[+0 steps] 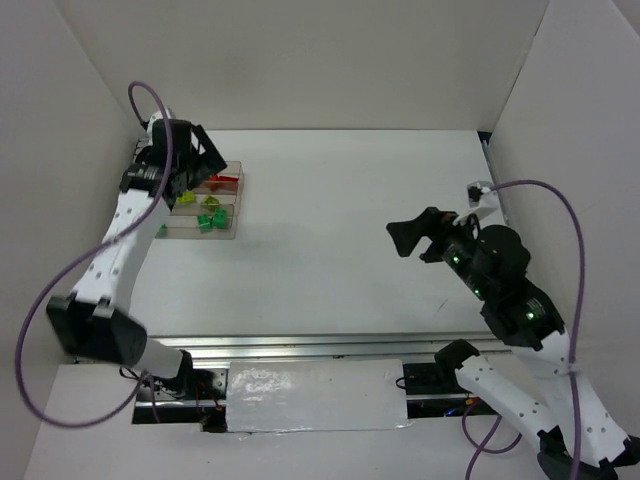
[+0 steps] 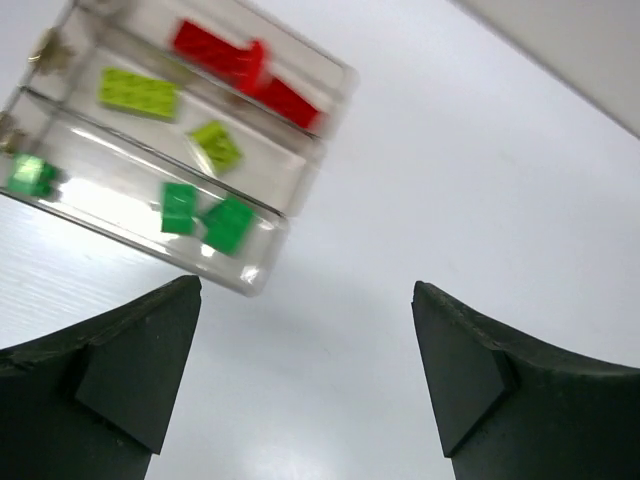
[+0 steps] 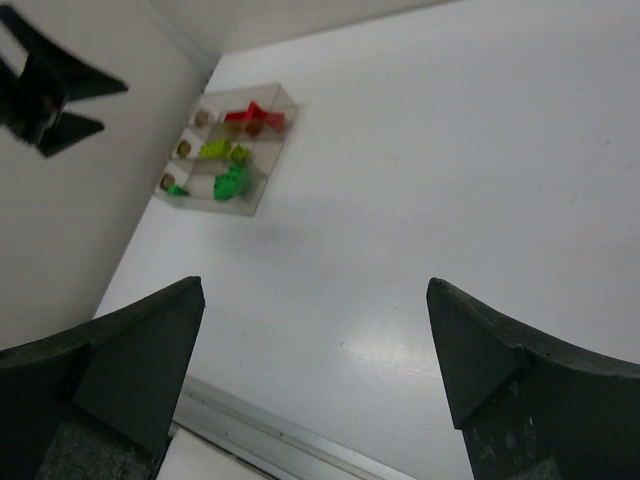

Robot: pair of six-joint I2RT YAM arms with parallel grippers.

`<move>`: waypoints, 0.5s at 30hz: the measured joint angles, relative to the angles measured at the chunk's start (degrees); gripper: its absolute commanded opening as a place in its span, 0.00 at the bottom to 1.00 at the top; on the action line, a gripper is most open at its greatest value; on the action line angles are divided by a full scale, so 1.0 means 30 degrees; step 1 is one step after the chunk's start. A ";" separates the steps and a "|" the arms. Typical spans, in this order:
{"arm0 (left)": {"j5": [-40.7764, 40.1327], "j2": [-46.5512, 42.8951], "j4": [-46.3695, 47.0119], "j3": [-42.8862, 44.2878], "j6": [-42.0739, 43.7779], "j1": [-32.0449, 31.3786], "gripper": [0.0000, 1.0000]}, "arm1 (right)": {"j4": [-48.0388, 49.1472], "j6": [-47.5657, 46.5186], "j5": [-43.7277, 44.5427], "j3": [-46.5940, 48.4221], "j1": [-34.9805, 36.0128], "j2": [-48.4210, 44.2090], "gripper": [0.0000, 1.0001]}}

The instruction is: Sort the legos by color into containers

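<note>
The clear three-compartment tray [image 1: 238, 207] lies at the far left of the table. Red bricks [image 1: 223, 181] fill its far compartment, yellow-green bricks [image 1: 211, 201] the middle one and dark green bricks [image 1: 208, 221] the near one. The left wrist view shows the tray [image 2: 322, 150] with red [image 2: 240, 65], yellow-green [image 2: 138, 93] and green bricks [image 2: 228, 224] inside. My left gripper [image 1: 207, 165] hovers over the tray's far left part, open and empty [image 2: 305, 295]. My right gripper [image 1: 408, 228] is open and empty [image 3: 315, 290] above the table's right half, far from the tray [image 3: 268, 165].
White walls enclose the table on the left, back and right. A metal rail [image 1: 300, 345] runs along the near edge. A small white fitting [image 1: 480, 190] sits on my right arm. The left gripper also shows in the right wrist view [image 3: 50, 90].
</note>
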 measured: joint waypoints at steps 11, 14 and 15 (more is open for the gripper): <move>-0.2200 -1.5737 -0.1741 -0.6295 0.4401 -0.2827 1.00 | -0.6863 -0.0736 0.4736 0.5537 0.1129 -0.3934 1.00; -0.2492 -1.8134 -0.2674 -0.7613 0.4539 -0.2965 1.00 | -0.8619 -0.0991 0.5799 0.6441 0.1129 -0.4430 1.00; -0.2484 -1.8717 -0.2951 -0.7861 0.4532 -0.2987 0.99 | -0.9187 -0.1078 0.6091 0.6703 0.1129 -0.4612 1.00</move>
